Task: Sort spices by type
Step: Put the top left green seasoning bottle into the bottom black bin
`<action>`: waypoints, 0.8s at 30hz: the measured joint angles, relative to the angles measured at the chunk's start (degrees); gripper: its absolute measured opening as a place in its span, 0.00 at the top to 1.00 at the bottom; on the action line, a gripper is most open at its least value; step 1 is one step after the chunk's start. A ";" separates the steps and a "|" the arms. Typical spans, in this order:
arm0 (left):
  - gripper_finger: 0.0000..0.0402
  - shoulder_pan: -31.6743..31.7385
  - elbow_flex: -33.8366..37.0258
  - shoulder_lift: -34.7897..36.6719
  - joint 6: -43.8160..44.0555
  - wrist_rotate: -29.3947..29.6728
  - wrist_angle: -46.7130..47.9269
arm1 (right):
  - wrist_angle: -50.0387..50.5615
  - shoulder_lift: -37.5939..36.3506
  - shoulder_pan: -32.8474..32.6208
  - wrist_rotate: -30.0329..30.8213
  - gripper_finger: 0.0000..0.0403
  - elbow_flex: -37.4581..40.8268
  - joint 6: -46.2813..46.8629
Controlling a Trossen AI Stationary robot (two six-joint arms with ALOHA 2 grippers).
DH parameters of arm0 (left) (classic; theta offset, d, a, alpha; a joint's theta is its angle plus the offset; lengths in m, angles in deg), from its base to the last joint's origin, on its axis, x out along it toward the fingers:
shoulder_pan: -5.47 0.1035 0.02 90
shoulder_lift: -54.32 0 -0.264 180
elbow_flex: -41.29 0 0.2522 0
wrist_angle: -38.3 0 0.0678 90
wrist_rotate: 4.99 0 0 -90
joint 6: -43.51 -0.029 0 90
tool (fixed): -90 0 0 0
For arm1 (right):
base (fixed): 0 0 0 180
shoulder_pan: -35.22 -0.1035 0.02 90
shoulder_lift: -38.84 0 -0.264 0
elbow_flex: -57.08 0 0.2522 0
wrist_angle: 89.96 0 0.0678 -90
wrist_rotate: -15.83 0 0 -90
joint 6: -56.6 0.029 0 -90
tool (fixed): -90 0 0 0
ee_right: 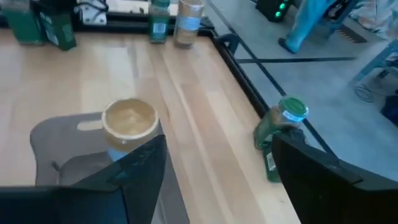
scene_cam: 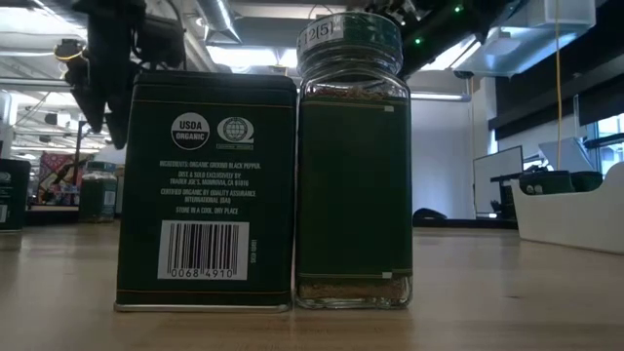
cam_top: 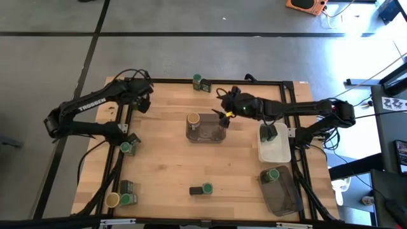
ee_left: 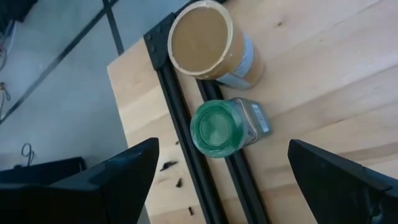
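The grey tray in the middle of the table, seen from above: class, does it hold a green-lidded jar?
No. The grey tray holds only a tan-lidded jar; the green-lidded jars stand elsewhere, such as one at the far edge.

Blk arms (cam_top: 95, 105), white "TROSSEN" lettering.

Green-lid jars (cam_top: 130, 148), tan-lid jars (cam_top: 193, 119), dark tin (cam_top: 196, 190) scattered, upright.

Mid table (cam_top: 159, 165) open; tin (cam_top: 196, 190) w/ green-lid jar (cam_top: 207, 188) blocks front centre.
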 joint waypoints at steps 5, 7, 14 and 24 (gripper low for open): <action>0.12 1.91 0.00 -0.74 -1.87 -3.34 0.05 | -2.46 1.35 -0.16 -3.04 0.28 0.02 -1.12; 0.12 2.62 0.00 -0.76 -3.26 -5.56 -0.02 | -5.95 2.44 -0.21 -4.89 0.28 0.00 -3.03; 0.12 4.65 0.00 -0.76 -5.80 -4.87 -0.16 | -10.34 3.58 -0.72 -8.58 0.28 -0.04 -4.54; 0.12 10.82 0.00 -1.86 -7.73 -0.07 -3.65 | -7.11 3.72 -2.04 -9.05 0.28 0.00 -2.51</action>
